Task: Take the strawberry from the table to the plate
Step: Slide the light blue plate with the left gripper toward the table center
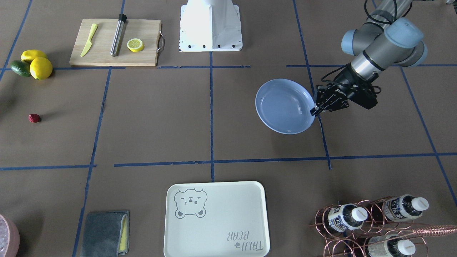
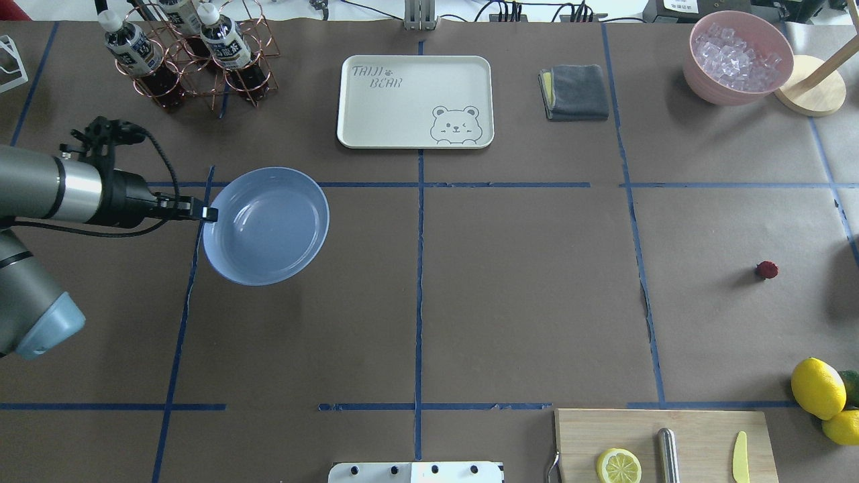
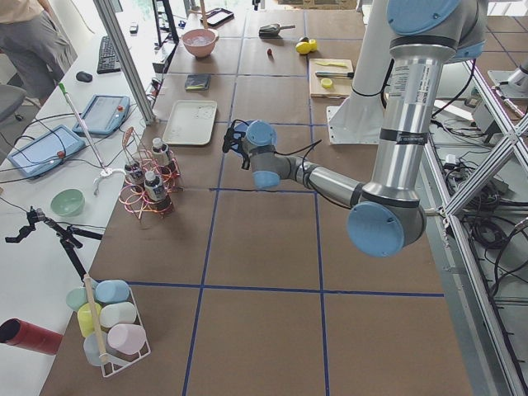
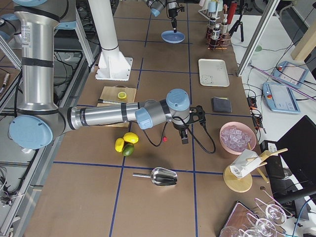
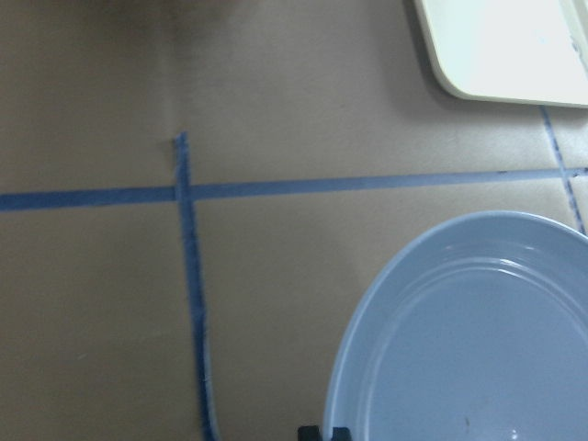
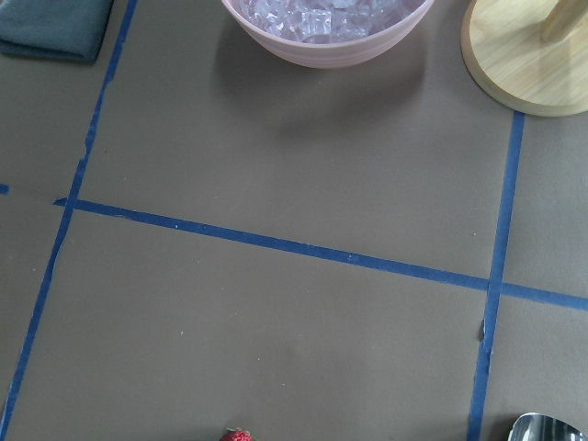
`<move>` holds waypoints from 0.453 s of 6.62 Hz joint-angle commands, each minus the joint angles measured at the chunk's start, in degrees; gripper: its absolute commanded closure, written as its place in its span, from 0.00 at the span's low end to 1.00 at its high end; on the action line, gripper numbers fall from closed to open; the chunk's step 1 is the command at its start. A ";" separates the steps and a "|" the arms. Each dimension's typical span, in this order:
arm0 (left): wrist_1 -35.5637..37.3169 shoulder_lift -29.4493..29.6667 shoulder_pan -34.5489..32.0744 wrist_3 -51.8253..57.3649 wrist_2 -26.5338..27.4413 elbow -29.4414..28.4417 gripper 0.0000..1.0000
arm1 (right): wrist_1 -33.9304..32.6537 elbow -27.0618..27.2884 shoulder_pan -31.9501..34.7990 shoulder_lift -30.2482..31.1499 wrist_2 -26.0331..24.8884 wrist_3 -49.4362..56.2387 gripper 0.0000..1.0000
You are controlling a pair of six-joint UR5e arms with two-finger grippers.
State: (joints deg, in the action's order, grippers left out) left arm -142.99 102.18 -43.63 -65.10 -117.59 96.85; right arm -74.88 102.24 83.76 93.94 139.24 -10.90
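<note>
The strawberry (image 1: 34, 118), a tiny dark-red berry with a bumpy skin, lay on the table (image 1: 160, 125), a flat surface of brown paper crossed by blue tape lines (image 1: 211, 117). It sat by itself on the paper, near two smooth yellow lemons (image 1: 40, 67) and a green lime (image 1: 19, 67), and well apart from the plate (image 1: 282, 107). The plate was round, shallow and glossy light blue. The left gripper (image 1: 315, 110), black and two-fingered, was pinched closed on the plate's rim, at the opposite end of the table from the berry. The right gripper (image 4: 183, 138) showed only in the side view from the robot's right, pointing down close beside the strawberry; its jaws were wide open. Its wrist camera caught the berry at the very bottom edge of the view
</note>
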 commanded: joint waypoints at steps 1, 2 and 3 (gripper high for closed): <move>7.52 12.45 11.14 -6.66 10.83 -3.48 1.00 | 0.00 -0.20 0.00 0.01 0.06 0.00 0.00; 7.55 15.39 15.64 -6.96 15.67 -7.16 1.00 | 0.00 -0.55 0.00 -0.07 -0.02 0.00 0.00; 7.55 15.85 17.25 -6.97 17.46 -8.51 1.00 | 0.00 -0.47 0.00 0.01 0.06 0.00 0.00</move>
State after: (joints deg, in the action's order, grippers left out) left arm -135.81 116.12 -29.53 -71.57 -103.48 90.65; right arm -74.88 101.83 83.76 93.92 139.26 -10.90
